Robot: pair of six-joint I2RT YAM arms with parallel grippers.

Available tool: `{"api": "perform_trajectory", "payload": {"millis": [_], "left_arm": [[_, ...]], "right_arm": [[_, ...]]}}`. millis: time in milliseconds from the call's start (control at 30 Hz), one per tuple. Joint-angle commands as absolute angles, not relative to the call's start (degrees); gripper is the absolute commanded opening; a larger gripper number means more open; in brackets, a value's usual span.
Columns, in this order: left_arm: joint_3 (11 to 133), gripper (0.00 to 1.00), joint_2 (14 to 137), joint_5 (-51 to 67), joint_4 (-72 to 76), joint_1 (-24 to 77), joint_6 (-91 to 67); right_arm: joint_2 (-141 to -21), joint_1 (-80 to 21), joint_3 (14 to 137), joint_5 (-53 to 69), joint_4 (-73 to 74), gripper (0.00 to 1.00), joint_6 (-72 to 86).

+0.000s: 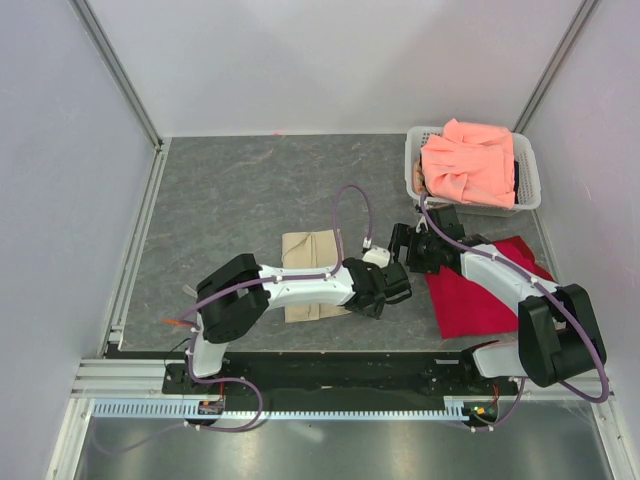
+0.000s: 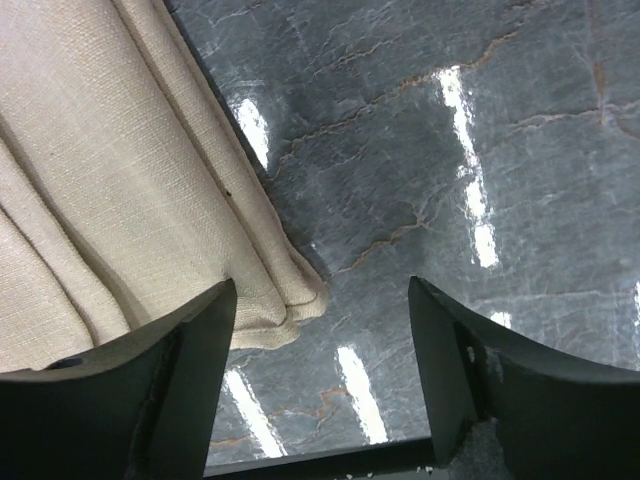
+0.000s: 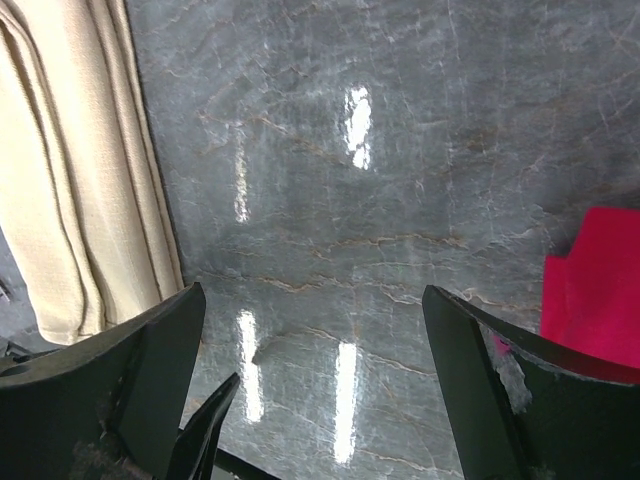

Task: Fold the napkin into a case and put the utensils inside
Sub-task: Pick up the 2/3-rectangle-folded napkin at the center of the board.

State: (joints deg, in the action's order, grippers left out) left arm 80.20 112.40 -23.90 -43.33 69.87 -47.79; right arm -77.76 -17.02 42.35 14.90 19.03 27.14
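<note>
The beige napkin (image 1: 308, 262) lies folded into a narrow stack of layers on the grey table, and my left arm crosses its near part. In the left wrist view the napkin's (image 2: 120, 170) folded corner reaches just inside my open left gripper (image 2: 320, 375), whose fingers hold nothing. My left gripper (image 1: 388, 290) hovers just right of the napkin. My right gripper (image 1: 414, 246) stands open over bare table further right, with the napkin's edge (image 3: 70, 190) to its left. A thin orange sliver (image 1: 173, 322) lies by the left arm's base, too small to identify. A pale, silvery utensil-like piece lies just behind it.
A bright red cloth (image 1: 482, 295) lies flat under the right arm, and its edge (image 3: 598, 285) shows beside the right finger. A white basket (image 1: 414, 165) at the back right holds a salmon-pink cloth (image 1: 470, 160). White walls enclose the table.
</note>
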Motion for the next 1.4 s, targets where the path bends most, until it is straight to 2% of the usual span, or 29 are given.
{"api": "perform_trajectory", "payload": {"millis": [0, 133, 200, 233, 300, 333, 400, 467, 533, 667, 1067, 1367], "left_arm": [[83.32, 0.74, 114.87, -26.89, -45.26, 70.05, -50.80], [83.67, 0.67, 116.10, -26.72, -45.88, 70.05, -51.06], [83.50, 0.58, 116.19, -26.28, -45.79, 70.05, -51.15], [83.41, 0.49, 116.10, -26.11, -45.88, 69.96, -51.15], [82.71, 0.42, 114.44, -25.93, -45.79, 69.87, -51.33], [82.62, 0.34, 113.91, -25.93, -45.44, 69.87, -51.33], [82.44, 0.28, 112.33, -26.02, -45.53, 69.87, -50.80], [82.00, 0.13, 110.40, -25.49, -45.44, 69.87, -50.80], [81.04, 0.06, 108.99, -25.05, -45.27, 69.87, -51.06], [78.58, 0.02, 105.83, -23.38, -44.56, 69.87, -50.89], [74.53, 0.02, 99.32, -22.77, -42.71, 69.79, -49.31], [74.88, 0.02, 97.74, -21.44, -41.66, 69.79, -48.95]], "right_arm": [[-77.08, -16.79, 41.22, 15.03, 18.11, 0.98, 26.37], [-77.96, -16.79, 41.40, 15.91, 17.58, 0.98, 25.40], [-78.92, -16.79, 41.66, 17.05, 17.40, 0.98, 24.35], [-79.53, -16.79, 41.66, 17.57, 17.05, 0.98, 24.08], [-79.89, -16.70, 41.22, 20.21, 15.13, 0.98, 23.82], [-80.24, -16.79, 41.05, 21.08, 14.51, 0.98, 23.82], [-81.20, -16.70, 40.78, 23.02, 13.10, 0.98, 24.17], [-82.17, -16.79, 41.13, 23.64, 12.75, 0.98, 24.69], [-83.66, -16.70, 41.48, 25.39, 11.52, 0.98, 24.96], [-87.00, -17.75, 42.80, 28.65, 9.06, 0.98, 25.66], [-93.33, -21.18, 46.84, 32.69, 0.44, 0.97, 33.04], [-98.96, -24.17, 44.12, 34.89, -11.86, 0.84, 38.41]]}}
